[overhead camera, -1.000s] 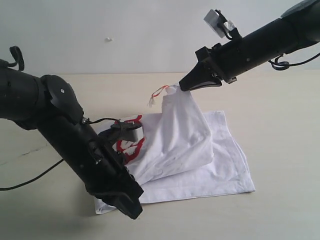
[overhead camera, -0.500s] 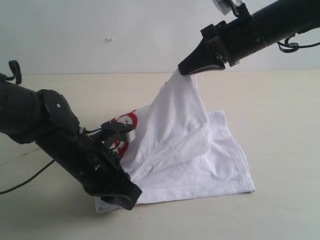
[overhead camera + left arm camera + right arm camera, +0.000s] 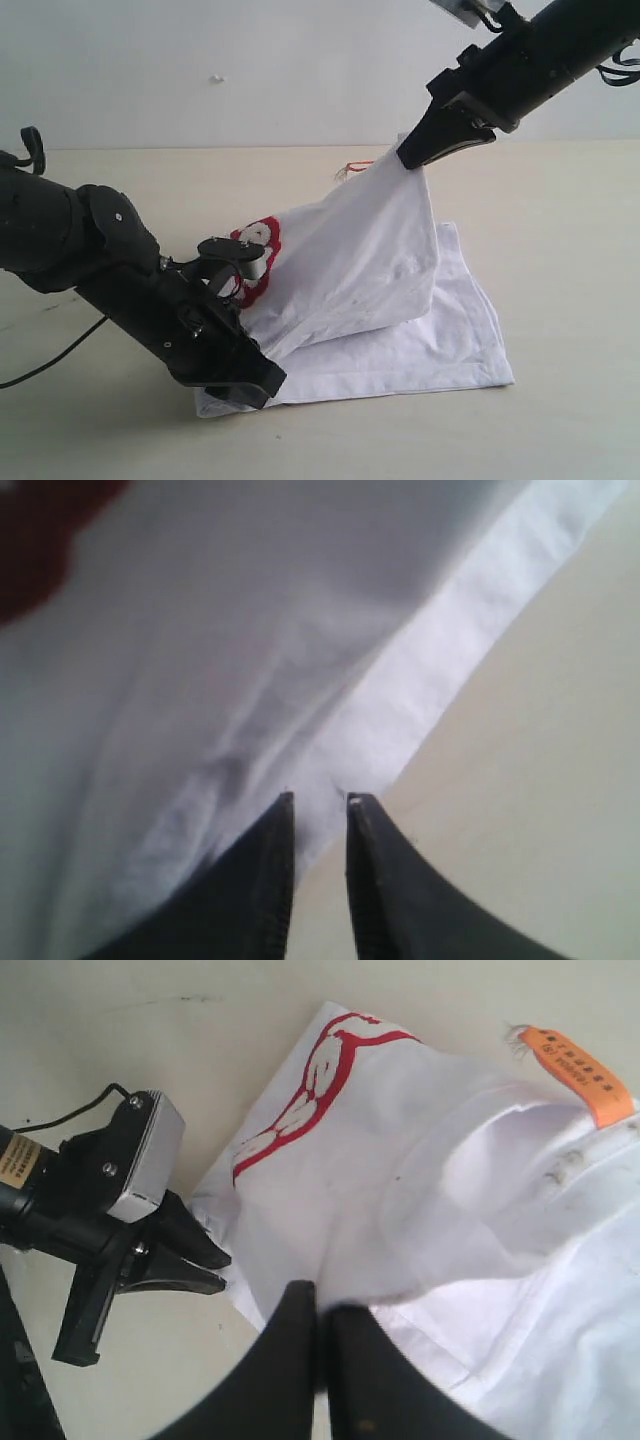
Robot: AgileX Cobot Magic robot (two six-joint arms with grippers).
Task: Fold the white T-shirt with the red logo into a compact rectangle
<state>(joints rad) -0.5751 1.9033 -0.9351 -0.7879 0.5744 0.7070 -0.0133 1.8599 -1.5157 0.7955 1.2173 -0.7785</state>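
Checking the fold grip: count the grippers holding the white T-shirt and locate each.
2. The left gripper is low at the table, jaws on the near edge of the white T-shirt. The right gripper is high above the table, jaws shut on a hanging part of it.

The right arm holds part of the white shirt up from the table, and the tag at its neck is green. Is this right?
No. The tag on the shirt is orange, not green; the right wrist view shows it. The rest is right.
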